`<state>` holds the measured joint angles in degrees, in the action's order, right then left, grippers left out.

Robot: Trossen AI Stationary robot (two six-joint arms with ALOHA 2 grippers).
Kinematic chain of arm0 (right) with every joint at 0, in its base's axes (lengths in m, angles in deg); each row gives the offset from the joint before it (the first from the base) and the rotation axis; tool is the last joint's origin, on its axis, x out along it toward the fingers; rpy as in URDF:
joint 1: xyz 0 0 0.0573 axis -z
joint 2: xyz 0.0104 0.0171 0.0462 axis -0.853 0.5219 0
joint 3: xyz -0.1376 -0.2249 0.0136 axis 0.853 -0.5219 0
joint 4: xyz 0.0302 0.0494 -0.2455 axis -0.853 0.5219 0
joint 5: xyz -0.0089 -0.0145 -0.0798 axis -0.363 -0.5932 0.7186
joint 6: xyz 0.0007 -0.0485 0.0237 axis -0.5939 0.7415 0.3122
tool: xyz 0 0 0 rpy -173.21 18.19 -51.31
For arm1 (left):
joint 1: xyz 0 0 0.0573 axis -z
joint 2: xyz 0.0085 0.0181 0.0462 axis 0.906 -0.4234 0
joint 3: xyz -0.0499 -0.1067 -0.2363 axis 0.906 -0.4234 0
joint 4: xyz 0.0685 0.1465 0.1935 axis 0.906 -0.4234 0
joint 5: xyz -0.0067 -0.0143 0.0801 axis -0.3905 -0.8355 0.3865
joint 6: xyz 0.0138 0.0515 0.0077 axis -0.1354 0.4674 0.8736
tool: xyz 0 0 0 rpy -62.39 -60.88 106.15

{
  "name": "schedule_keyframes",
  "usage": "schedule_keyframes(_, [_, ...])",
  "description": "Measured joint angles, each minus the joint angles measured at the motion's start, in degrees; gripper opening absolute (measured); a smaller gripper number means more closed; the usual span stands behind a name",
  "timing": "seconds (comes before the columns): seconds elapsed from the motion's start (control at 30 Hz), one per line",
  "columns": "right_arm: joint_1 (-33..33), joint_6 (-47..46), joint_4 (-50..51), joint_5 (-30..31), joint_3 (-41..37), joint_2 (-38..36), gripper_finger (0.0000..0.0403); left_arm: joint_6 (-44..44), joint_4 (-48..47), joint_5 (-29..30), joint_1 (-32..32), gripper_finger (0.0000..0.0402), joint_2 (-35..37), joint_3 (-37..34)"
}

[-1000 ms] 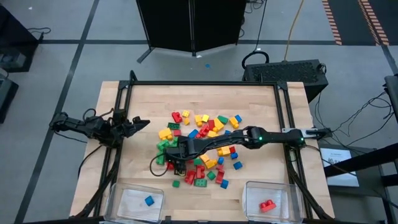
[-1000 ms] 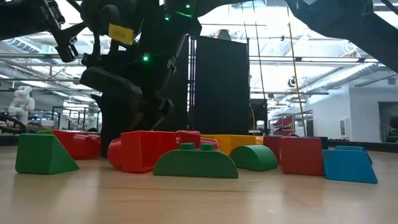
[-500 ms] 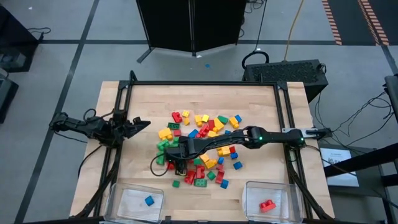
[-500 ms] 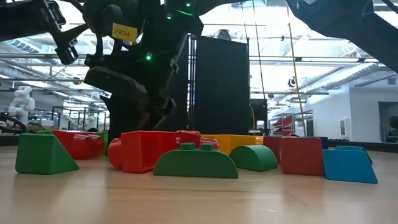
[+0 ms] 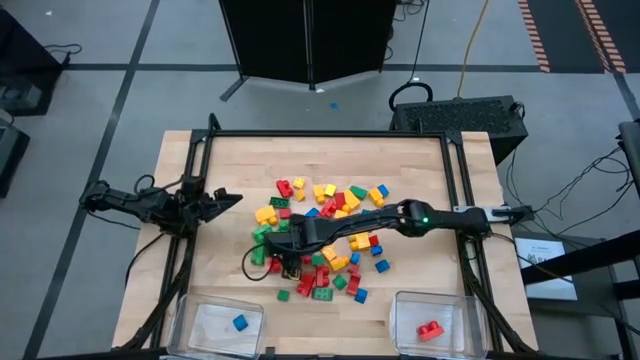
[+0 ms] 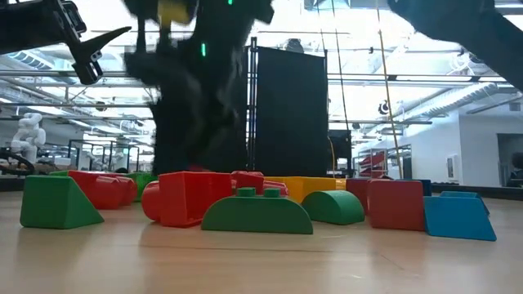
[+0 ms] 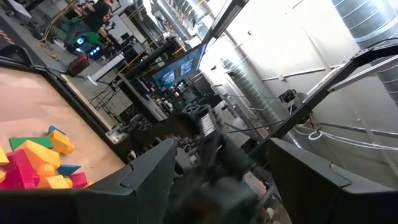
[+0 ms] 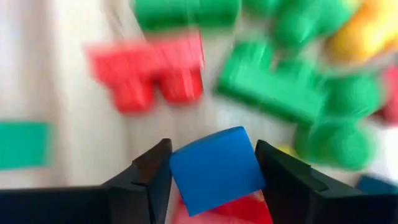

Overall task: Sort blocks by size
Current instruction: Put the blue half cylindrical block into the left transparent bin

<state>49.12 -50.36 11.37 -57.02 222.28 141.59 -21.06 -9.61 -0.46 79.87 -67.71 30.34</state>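
Red, yellow, green and blue blocks [image 5: 325, 235] lie in a loose pile on the middle of the wooden table [image 5: 210, 260]. My right gripper [image 5: 283, 262] hangs over the pile's near left part, shut on a small blue block [image 8: 214, 168]. A red piece [image 8: 239, 210] shows just under the blue block; whether it is joined to it, I cannot tell. In the low view this gripper [image 6: 196, 122] is a dark blur above the red blocks [image 6: 192, 198]. My left gripper [image 5: 225, 199] waits open at the table's left edge, clear of the pile. My right gripper pinches the blue block by two opposite sides [image 8: 177, 168] between its two fingers [image 8: 152, 171]. The fingers come from above, slanting steeply down. The block is lifted clear of the table and sits a little tilted in the hold.
Two clear bins stand at the near edge: the left one [image 5: 200, 318] holds a blue block [image 5: 239, 322], the right one [image 5: 455, 318] a red block [image 5: 431, 330]. Bare wood lies between the pile and the bins. A black frame [image 5: 200, 150] borders the table.
My right gripper has risen from the pile, mostly in the last half second; the low view shows it higher and blurred. The blocks on the table have stayed where they were.
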Motion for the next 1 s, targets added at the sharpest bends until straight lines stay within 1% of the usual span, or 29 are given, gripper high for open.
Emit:
schedule_keyframes(0.07, [-0.81, 0.96, -2.38, -0.04, 0.09, -2.14, 0.0186, 0.09, -0.30, 0.03, 0.00, 0.0255, 0.00, 0.00])
schedule_keyframes(0.13, [-2.16, 2.75, -7.90, -0.94, 0.12, -3.71, 0.0186, 0.05, -0.70, 0.05, 0.00, 0.0255, 0.00, 0.00])
schedule_keyframes(0.2, [-3.61, 4.57, -14.41, -3.45, 0.15, -4.68, 0.0186, 0.02, -1.08, 0.07, 0.00, 0.0255, 0.00, -0.01])
schedule_keyframes(0.3, [-5.72, 7.65, -25.09, -7.17, 0.15, -4.95, 0.0186, 0.02, -1.05, 0.27, 0.00, 0.0255, 0.00, -0.04])
schedule_keyframes(0.37, [-7.03, 10.06, -30.38, -8.29, 0.15, -4.96, 0.0186, -0.02, -1.05, 0.29, 0.00, 0.0255, 0.00, -0.04])
schedule_keyframes(0.43, [-8.08, 13.37, -34.52, -8.42, 0.20, -4.51, 0.0186, -0.02, -1.26, 0.29, 0.00, 0.0255, 0.01, -0.04])
schedule_keyframes(0.5, [-8.83, 16.75, -37.56, -9.80, 0.20, -4.10, 0.0186, -0.02, -1.35, 0.29, 0.00, 0.0255, -0.01, -0.04])
schedule_keyframes(0.57, [-9.22, 18.17, -41.15, -10.84, 0.20, -3.12, 0.0186, 0.05, -1.33, 0.29, 0.00, 0.0255, 0.01, -0.04])
schedule_keyframes(0.83, [-9.05, 17.05, -49.10, -15.83, 0.22, 0.69, 0.0186, -0.13, -2.42, 0.28, 0.00, 0.0255, -0.05, -0.04])
schedule_keyframes(1.0, [-9.44, 14.06, -48.63, -18.85, 0.15, 2.05, 0.0186, -0.13, -2.86, 0.28, -0.02, 0.0255, -0.06, -0.04])
